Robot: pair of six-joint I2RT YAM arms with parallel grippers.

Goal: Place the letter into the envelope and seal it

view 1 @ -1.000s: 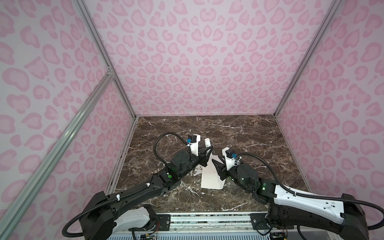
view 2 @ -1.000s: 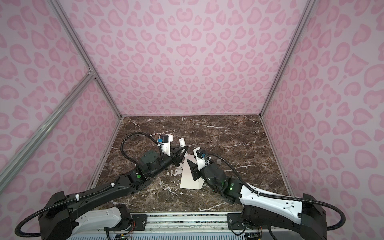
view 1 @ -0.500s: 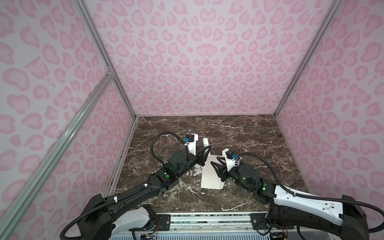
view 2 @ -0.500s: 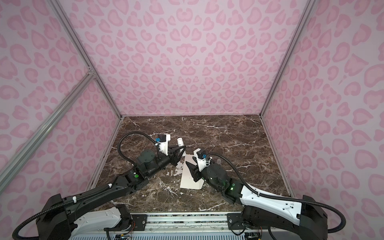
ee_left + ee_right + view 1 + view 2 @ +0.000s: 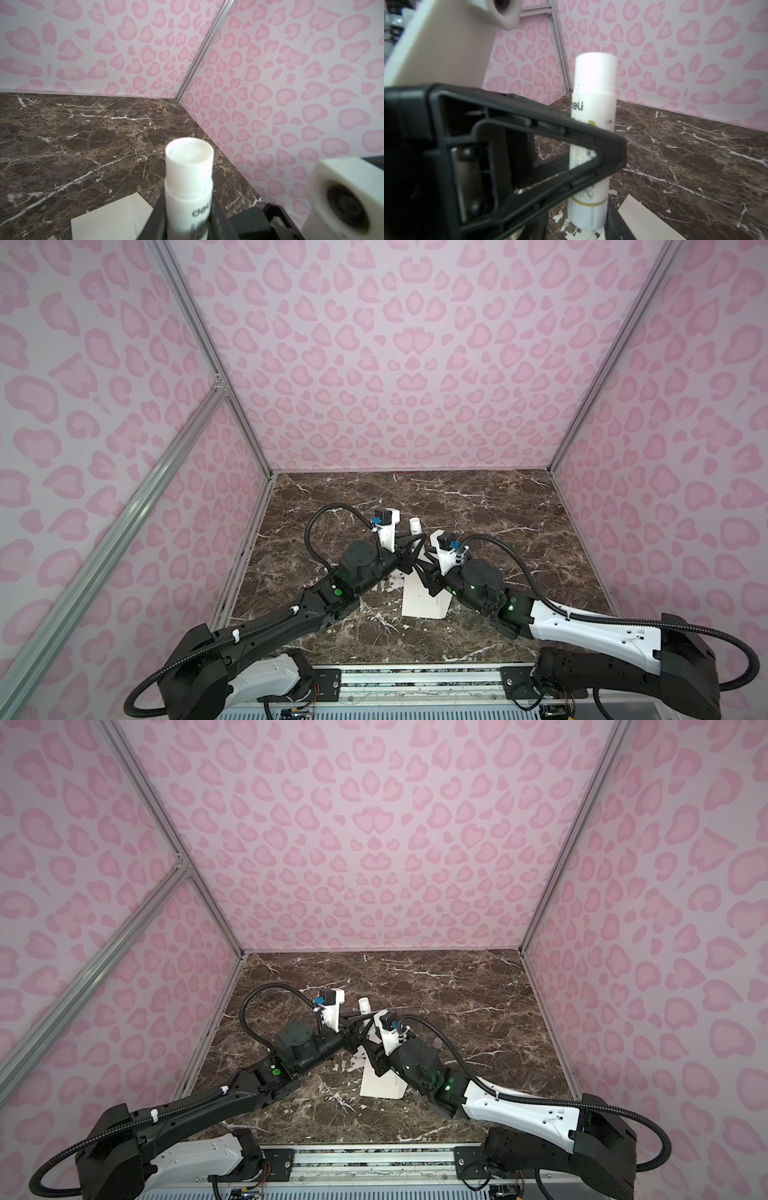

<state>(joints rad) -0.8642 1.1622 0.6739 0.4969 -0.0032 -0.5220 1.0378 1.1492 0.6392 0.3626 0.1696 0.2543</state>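
In both top views I am watching the left gripper (image 5: 417, 540) pinching the glue stick (image 5: 414, 526) upright over the marble table (image 5: 498, 506). It is near the far end of the envelope (image 5: 424, 601), which is lying flat between the two arms. The right gripper (image 5: 422, 568) is hanging over the envelope's far half, close beside the left one. I cannot tell how wide its jaws are standing or whether they are touching paper. The letter is not showing anywhere. I am guessing it is inside the envelope or hidden under the arms.

In the left wrist view the stick (image 5: 190, 176) is sitting between the black fingers (image 5: 218, 220), which are closed narrowly on its body. A cream corner of the envelope (image 5: 104, 220) is lying just beside it. I cannot tell whether the white top is a cap or bare glue.

In the right wrist view one left finger (image 5: 571, 145) is crossing the stick's label, and the envelope's corner (image 5: 643, 220) is lying beyond the stick's base.

I am worrying about three things:
- **Grippers clashing:** the two are working so close together that a small reach across could knock the stick askew.
- **Envelope sliding:** if nothing is pinning the paper, dragging glue along the flap could slide or crumple it.
- **Sealing it empty:** I would be closing an empty envelope if the letter is not inside.
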